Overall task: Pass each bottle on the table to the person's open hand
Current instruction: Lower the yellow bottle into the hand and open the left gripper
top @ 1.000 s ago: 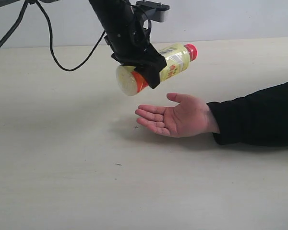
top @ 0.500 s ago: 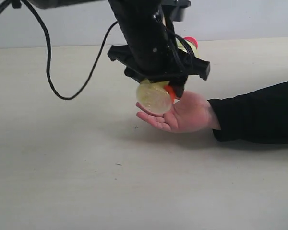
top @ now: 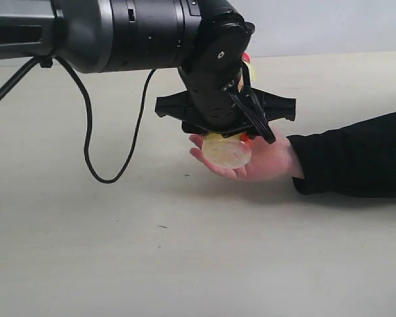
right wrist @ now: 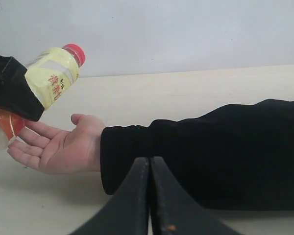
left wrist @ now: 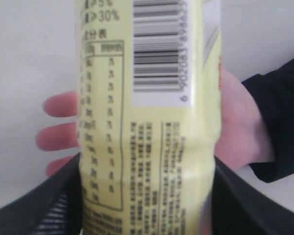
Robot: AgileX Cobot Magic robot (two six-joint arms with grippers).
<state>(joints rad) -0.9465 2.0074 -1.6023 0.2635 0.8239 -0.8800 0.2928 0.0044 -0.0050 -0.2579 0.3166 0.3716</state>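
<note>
— How is the arm placed?

— Over the pale desk the left arm is stretched in from the left side of the exterior view and bent downward at the wrist. A black cable is looped beneath it. A black sleeve is laid on the desk from the right, and the person's open hand is held palm up at its end.

— And the hands?

— The left hand is clamped around the yellow bottle, its fingers pressed on both sides of the label. The bottle is tilted, base down over the palm and red cap up and away. Whether the base is touching the skin cannot be told. The right hand is seen with its fingers pressed together and nothing between them, low beside the sleeve.

— What is changed from a second ago?

— The arm has been swung across and turned, so more of the view is filled by it. The bottle, then carried clear above the palm, is now brought further over it. The palm is kept where it was.
</note>
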